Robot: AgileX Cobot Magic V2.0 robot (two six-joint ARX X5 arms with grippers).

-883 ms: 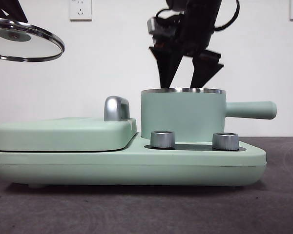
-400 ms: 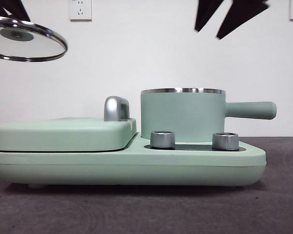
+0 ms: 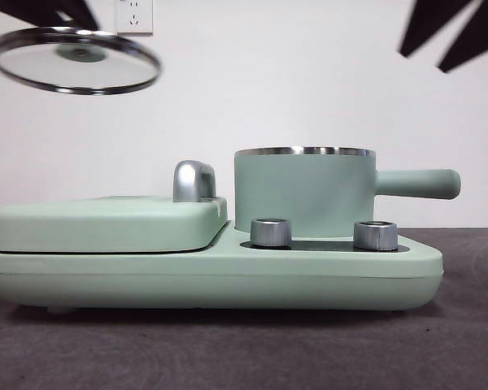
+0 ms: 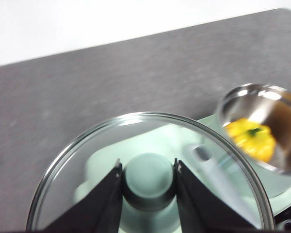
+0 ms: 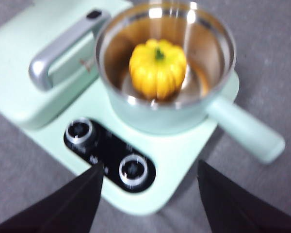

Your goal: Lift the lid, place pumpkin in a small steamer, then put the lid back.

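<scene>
Sitting upright in the bare steel bowl of the small steamer (image 5: pixel 165 73), the pumpkin (image 5: pixel 157 68) is its only content. That pot stands uncovered on the mint-green cooker base (image 3: pixel 211 272) on the bench (image 3: pixel 244 349). High off to one side, the left end effector (image 4: pixel 146 167) pinches the lid (image 3: pixel 75 61) by its knob. The right end effector (image 5: pixel 150 167) hangs above with jaws spread, holding nothing.

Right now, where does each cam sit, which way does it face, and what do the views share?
Front: low at table height, looking level at the small steamer; the lid hangs top corner, dark arm tips only.
Left wrist: above the lid, looking down; left gripper fingers clamp its knob.
Right wrist: high, looking down into the steamer at the pumpkin; right gripper fingers spread, empty.
Shared: both wrist views show the pumpkin in the steamer.
</scene>
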